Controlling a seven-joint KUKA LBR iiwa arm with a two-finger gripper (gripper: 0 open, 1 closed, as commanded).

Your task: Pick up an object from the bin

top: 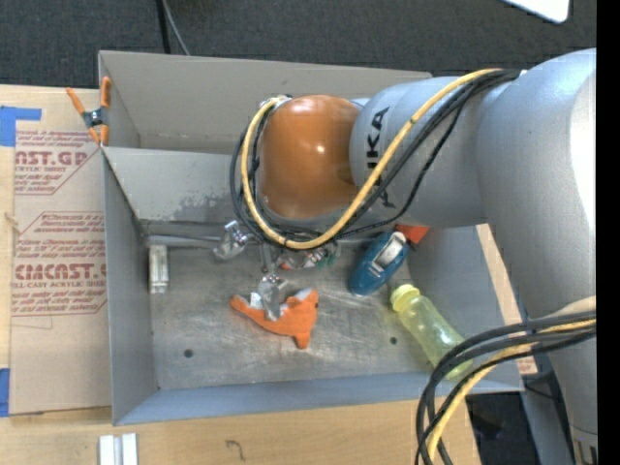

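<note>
A grey metal bin (194, 347) with a scuffed floor takes up the middle of the frame, on a light wood and cardboard surface. Low in the centre of the floor lies a flat orange plastic piece (294, 324). Its long axis runs on a slight diagonal from the centre left down towards the lower right, and a short lobe sticks up at its right end. The gripper (273, 300) hangs below the arm's orange wrist cover and comes down onto the upper middle of this piece, with orange showing on both sides of its tip. I cannot tell whether it is spread or clamped. To the right lie a blue object (371, 269) and a yellow-green bottle (424, 325). A small pale block (158, 267) sits near the left wall.
</note>
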